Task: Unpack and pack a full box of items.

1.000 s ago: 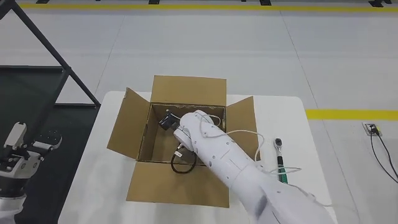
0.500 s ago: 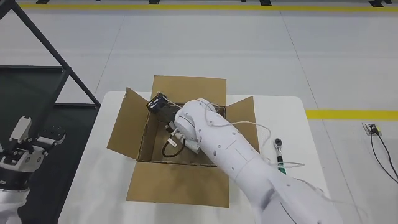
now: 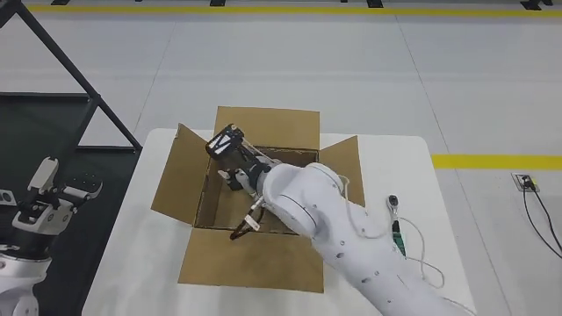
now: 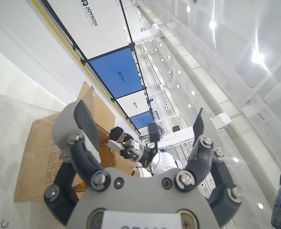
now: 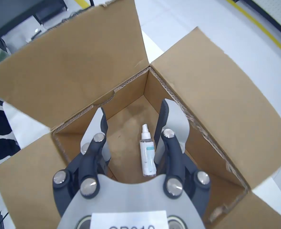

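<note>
The box (image 3: 253, 262) is set open on the table (image 3: 132, 254), w/ a small spray bottle (image 5: 147, 153) lying flat on its floor. The right gripper (image 5: 133, 109) is held above the box opening, fingers spread, nothing pinched. The left gripper (image 4: 140, 120) is seen well apart from the box, also spread and empty.

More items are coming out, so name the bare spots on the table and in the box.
Bare table left of the box, and the box floor beside the spray bottle. Crowded right of the box: wrench and right arm.
</note>
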Motion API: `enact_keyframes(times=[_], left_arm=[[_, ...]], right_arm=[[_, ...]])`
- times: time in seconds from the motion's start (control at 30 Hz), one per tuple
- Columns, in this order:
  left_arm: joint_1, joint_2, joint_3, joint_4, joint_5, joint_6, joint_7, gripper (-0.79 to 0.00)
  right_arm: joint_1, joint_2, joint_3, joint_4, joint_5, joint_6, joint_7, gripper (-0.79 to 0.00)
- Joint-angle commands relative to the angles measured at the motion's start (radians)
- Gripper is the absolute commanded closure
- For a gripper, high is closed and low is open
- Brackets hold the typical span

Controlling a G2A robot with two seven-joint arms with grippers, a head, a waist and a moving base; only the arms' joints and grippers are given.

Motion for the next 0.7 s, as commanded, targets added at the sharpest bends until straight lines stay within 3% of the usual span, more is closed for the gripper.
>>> enact_keyframes(times=[0.0, 0.13, 0.2, 0.43, 0.53, 0.67], left_arm=[[-0.001, 0.0, 0.004, -0.002, 0.002, 0.003, -0.001, -0.785], [0.0, 0.001, 0.009, -0.006, 0.006, 0.005, -0.003, -0.785], [0.001, 0.001, 0.012, -0.008, 0.007, 0.005, -0.005, -0.785], [-0.001, 0.001, 0.029, -0.014, 0.014, 0.011, -0.013, -0.785], [-0.008, 0.002, 0.039, -0.019, 0.021, 0.018, -0.016, -0.785], [-0.019, 0.003, 0.054, -0.021, 0.03, 0.023, -0.016, -0.785]], right_arm=[[-0.149, 0.03, 0.096, -0.24, -0.056, -0.027, 0.007, -0.582], [-0.273, 0.055, 0.212, -0.437, -0.117, -0.019, -0.007, -0.665], [-0.318, 0.064, 0.274, -0.52, -0.18, 0.023, -0.024, -0.785], [-0.456, 0.087, 0.513, -0.69, -0.165, 0.055, -0.007, -0.785], [-0.5, 0.095, 0.609, -0.698, -0.145, 0.043, 0.014, -0.785], [-0.55, 0.105, 0.674, -0.662, -0.237, 0.055, 0.046, -0.785]])
